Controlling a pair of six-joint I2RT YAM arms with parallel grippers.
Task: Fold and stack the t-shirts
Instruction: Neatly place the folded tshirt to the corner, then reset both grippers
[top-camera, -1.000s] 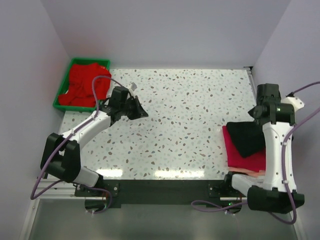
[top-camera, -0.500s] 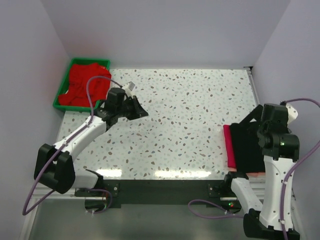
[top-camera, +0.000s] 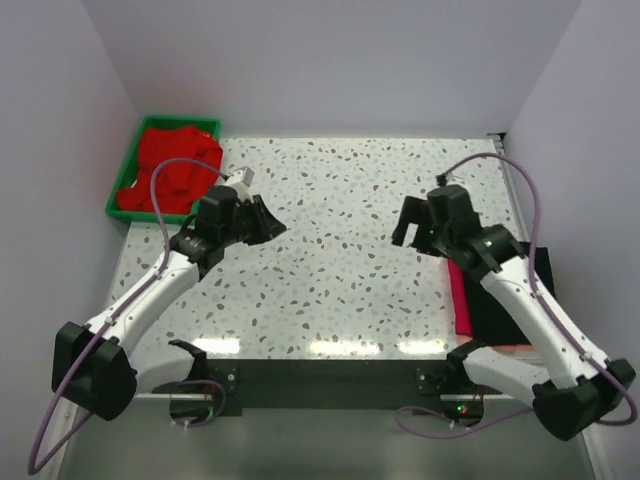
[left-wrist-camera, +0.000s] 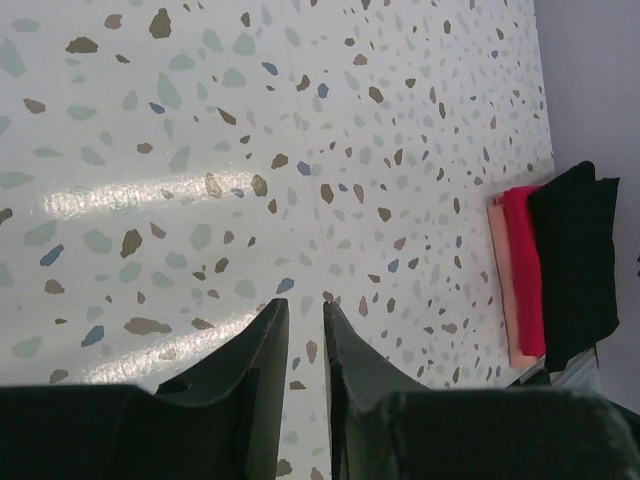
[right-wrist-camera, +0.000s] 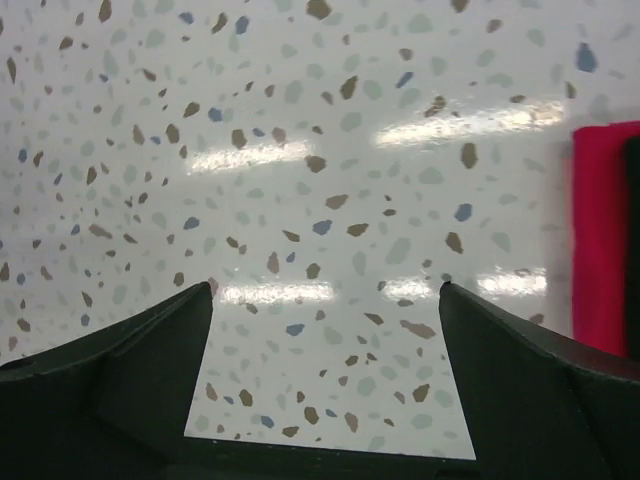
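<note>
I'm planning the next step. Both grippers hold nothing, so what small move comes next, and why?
Probably swing the left gripper toward the green tray, opening its fingers: red t-shirts lie crumpled there, and the black t-shirt already tops the folded stack.

Above the white speckled terrazzo bench (left-wrist-camera: 250, 120), the left end effector (left-wrist-camera: 305, 310) has its 2 dark fingers almost together, nothing between them. Far right, a folded black cloth t-shirt (left-wrist-camera: 575, 260) tops a magenta-pink t-shirt (left-wrist-camera: 525, 270) and a pale peach layer (left-wrist-camera: 503, 270), possibly cloth.

Lab booth: plain walls (top-camera: 330, 60), speckled table (top-camera: 350, 200).
</note>
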